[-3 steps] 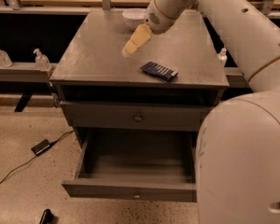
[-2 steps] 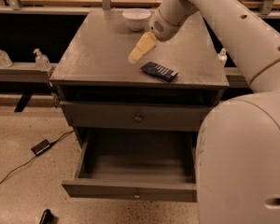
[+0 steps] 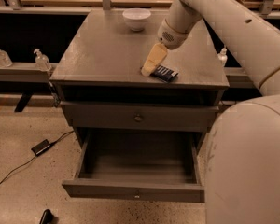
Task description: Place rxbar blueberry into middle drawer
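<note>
The rxbar blueberry (image 3: pixel 164 73), a small dark navy bar, lies flat on the grey cabinet top (image 3: pixel 102 50) near its front edge, right of centre. My gripper (image 3: pixel 147 70) reaches down from the upper right, and its cream tip hovers a little above the bar's left end. The bar rests on the surface. The middle drawer (image 3: pixel 133 190) is pulled wide open below, its inside dark and bare, with a tiny pale knob on its front panel. Above it is a closed drawer front with a dark round knob (image 3: pixel 138 118).
A white bowl (image 3: pixel 136 18) stands at the back of the cabinet top. Small clear bottles (image 3: pixel 41 59) stand on a ledge at the left, another (image 3: pixel 222 56) at the right. A black box with a cable (image 3: pixel 40 147) lies on the floor. My white body (image 3: pixel 252 162) fills the lower right.
My gripper has moved toward the cabinet's front edge and down, from above the middle of the top to just above the bar's left end. The bar and drawer have not moved.
</note>
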Controlling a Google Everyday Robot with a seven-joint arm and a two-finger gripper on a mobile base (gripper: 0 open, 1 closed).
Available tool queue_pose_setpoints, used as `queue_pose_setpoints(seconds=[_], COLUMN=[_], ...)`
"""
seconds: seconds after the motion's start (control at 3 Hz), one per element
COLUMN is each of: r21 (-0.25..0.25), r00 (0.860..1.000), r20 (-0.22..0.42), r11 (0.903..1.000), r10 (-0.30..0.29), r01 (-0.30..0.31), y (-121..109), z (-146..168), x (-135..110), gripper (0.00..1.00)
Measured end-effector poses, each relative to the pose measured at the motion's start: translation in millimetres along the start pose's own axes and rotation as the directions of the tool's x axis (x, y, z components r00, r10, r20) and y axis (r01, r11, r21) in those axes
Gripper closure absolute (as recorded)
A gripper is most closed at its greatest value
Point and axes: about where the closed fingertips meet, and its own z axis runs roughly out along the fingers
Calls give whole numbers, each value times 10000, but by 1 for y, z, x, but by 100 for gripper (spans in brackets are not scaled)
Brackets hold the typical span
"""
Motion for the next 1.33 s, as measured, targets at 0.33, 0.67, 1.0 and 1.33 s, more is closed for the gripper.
queue_pose_setpoints(seconds=[0.33, 0.67, 1.0, 1.33], r21=[-182, -319, -388, -393], r00=[9993, 9994, 9999, 9999], r20=[-295, -350, -149, -111], r11=[9996, 9995, 9992, 9992], r10=[-217, -34, 69, 71], r01=[212, 23, -75, -75], y=[6, 5, 4, 4], z=[11, 24, 30, 27], x=[19, 37, 44, 43], gripper=[0, 13, 37, 60])
